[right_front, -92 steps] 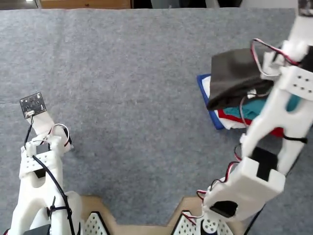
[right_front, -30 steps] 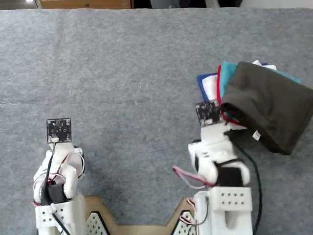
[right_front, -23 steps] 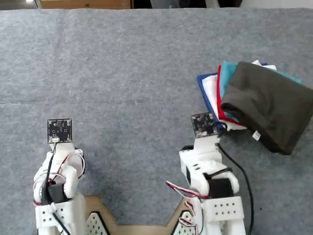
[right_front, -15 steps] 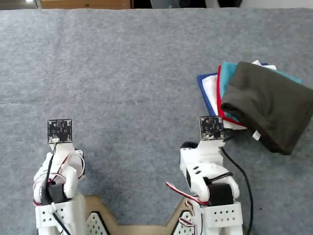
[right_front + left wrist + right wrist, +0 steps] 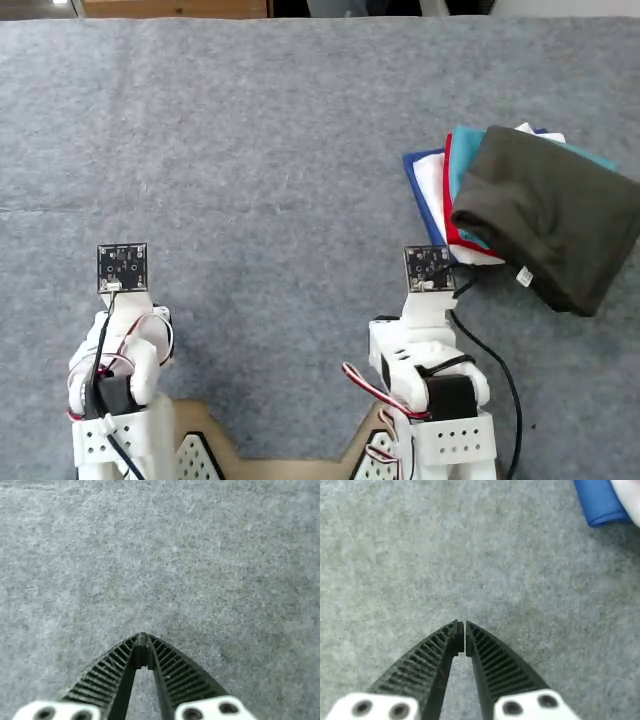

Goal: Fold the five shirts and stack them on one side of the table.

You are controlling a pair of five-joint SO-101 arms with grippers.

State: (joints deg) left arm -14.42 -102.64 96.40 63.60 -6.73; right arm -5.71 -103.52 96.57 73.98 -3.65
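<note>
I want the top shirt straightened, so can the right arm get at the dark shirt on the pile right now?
Probably yes. The dark shirt lies uncovered on top of the pile, close beside the right arm, with bare table between. The right gripper is shut, so it must open first.

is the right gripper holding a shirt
No, the right gripper is shut on nothing.
</note>
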